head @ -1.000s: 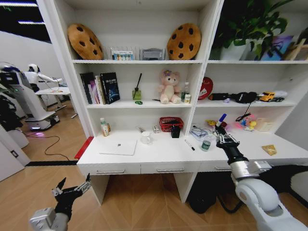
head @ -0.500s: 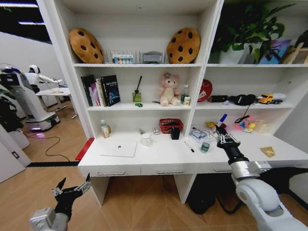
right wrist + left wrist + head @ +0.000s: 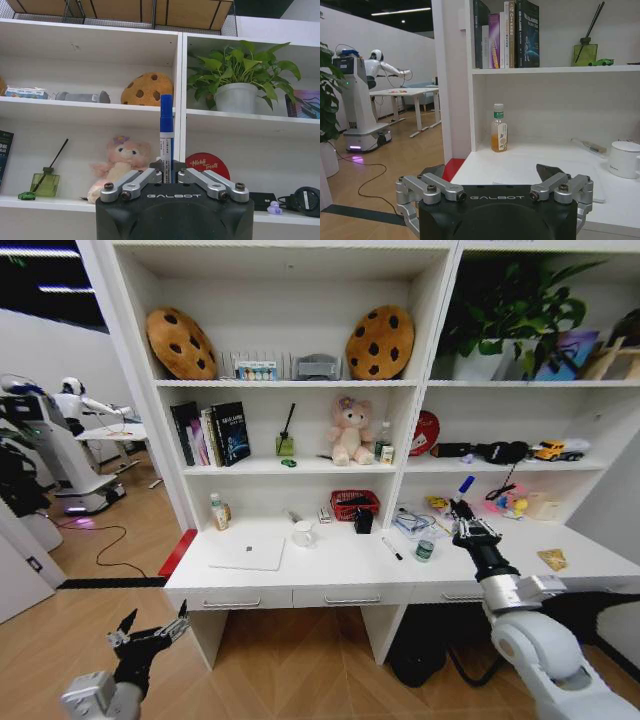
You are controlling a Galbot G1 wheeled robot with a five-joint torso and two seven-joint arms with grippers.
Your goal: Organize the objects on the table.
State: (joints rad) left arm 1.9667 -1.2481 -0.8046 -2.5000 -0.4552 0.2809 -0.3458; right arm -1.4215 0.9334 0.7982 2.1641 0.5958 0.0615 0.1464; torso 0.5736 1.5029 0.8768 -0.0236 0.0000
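My right gripper (image 3: 463, 512) is shut on a white blue-capped pen (image 3: 466, 485) and holds it upright above the right part of the long white desk (image 3: 330, 578). In the right wrist view the pen (image 3: 166, 134) stands between the fingers of the gripper (image 3: 168, 173). A silver laptop (image 3: 247, 553), a black-capped pen (image 3: 392, 548), a teal-lidded jar (image 3: 425, 550) and a tan packet (image 3: 552, 559) lie on the desk. The tiny green toy car (image 3: 288, 463) sits on the shelf above. My left gripper (image 3: 150, 632) hangs open low down, left of the desk.
At the back of the desk stand a bottle (image 3: 217, 510), a white mug (image 3: 303, 531), a black cup (image 3: 364, 517) and a red basket (image 3: 355, 502). Shelves with books (image 3: 210, 428) and a plush bear (image 3: 351, 423) rise behind. Another robot (image 3: 40, 450) stands at far left.
The head camera has tilted, so shelves and desk sit slightly lower in the picture. The right gripper keeps hold of the upright pen. The left arm has not moved.
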